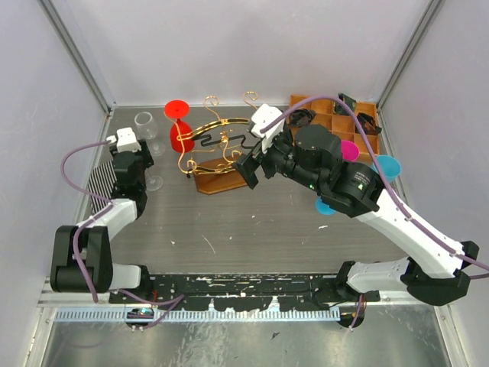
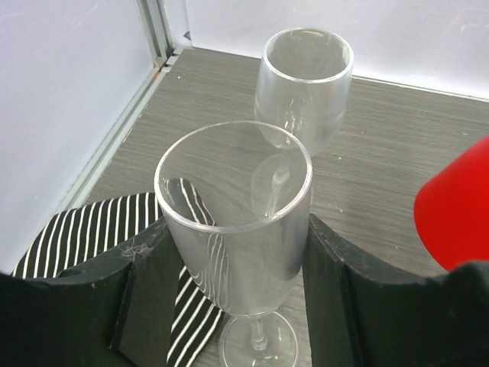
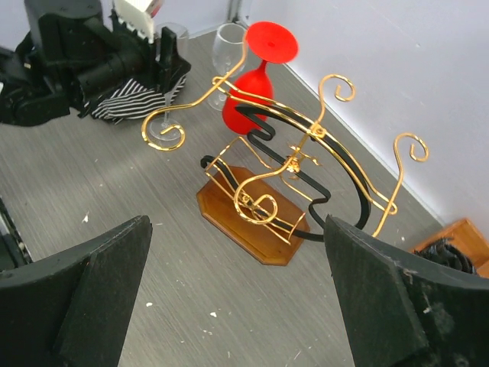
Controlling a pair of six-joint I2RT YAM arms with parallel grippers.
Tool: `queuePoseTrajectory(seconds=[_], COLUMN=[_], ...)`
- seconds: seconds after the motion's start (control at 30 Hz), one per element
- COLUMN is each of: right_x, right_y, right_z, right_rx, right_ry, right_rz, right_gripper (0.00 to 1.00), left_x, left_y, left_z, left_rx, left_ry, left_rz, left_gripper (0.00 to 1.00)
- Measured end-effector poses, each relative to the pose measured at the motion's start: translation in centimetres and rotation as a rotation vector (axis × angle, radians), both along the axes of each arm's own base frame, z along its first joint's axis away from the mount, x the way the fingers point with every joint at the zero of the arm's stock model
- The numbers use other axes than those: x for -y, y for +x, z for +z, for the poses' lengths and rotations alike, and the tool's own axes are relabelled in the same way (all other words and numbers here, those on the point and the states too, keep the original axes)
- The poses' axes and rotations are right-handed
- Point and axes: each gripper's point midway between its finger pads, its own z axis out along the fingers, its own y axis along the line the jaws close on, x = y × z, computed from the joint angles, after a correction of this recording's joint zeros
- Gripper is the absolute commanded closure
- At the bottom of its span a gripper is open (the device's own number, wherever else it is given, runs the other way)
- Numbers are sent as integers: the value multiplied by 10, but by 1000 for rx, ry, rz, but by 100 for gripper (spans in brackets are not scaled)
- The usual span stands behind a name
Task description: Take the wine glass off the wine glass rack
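Right gripper (image 3: pixel 237 229): jaws spread wide with nothing between them. It faces the wine glass rack (image 3: pixel 221 202) from near by and does not touch it.
Left gripper (image 2: pixel 233 256): its fingers (image 2: pixel 145 298) flank the bowl of a clear glass (image 2: pixel 229 191) that stands on the desk (image 1: pixel 252 229). They lie right at the bowl, but I cannot tell whether they press it.
Wine glass (image 3: pixel 248 95): red, hung upside down at the rack's left end, the end away from the right gripper. The foot sits on top across the gold wires, the stem runs down between them and the bowl hangs free below.
Handling: probably light and stiff, smooth enough to slip, and breakable, with the thin stem as the weak spot. The bowl offers the broadest hold. Take it gently there and slide the foot out along the wires, not straight down.
Rack build: thin gold wire with curled scroll ends, a black curved band and a glossy eight-sided brown wooden base. It looks light enough to drag or tip if the foot snags.
Around: a second clear glass (image 2: pixel 306 84) beyond the first, a black-and-white striped cloth (image 2: pixel 84 229) by the left gripper, and an orange-brown compartmented tray (image 1: pixel 336 115) at the far right.
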Motion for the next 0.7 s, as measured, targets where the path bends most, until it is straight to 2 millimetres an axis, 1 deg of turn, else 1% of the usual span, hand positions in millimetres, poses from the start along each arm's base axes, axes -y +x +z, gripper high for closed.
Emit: queuePoseTrajectory(seconds=[0.1, 0.17, 0.3, 0.33, 0.4, 0.5, 0.57, 0.67, 0.7], right_x=[4, 5, 6, 6, 8, 11, 13, 15, 15], right_y=[4, 7, 10, 11, 14, 17, 19, 21, 21], right_z=[0, -1, -8, -10, -13, -16, -17, -18, -18], right_rx=[-31, -46, -73, -77, -80, -79, -78, -76, -76], right_ry=[31, 46, 48, 47, 42, 36, 31, 28, 28], right_rz=[-54, -80, -108, -114, -136, -165, -181, -195, -197], right_gripper=[0, 0, 0, 0, 0, 0, 0, 0, 0], left_x=[-3, -4, -6, -6, -7, -5, -3, -1, 0], left_y=[8, 12, 18, 20, 23, 24, 25, 25, 25], left_z=[-5, -3, 1, 3, 1, -4, -4, -3, -3], left_rx=[13, 34, 73, 86, 99, 93, 97, 99, 98], left_ry=[16, 26, 47, 52, 59, 60, 58, 57, 56], left_rz=[12, 17, 23, 26, 26, 19, 13, 9, 6], left_gripper=[46, 46, 42, 40, 31, 24, 16, 8, 7])
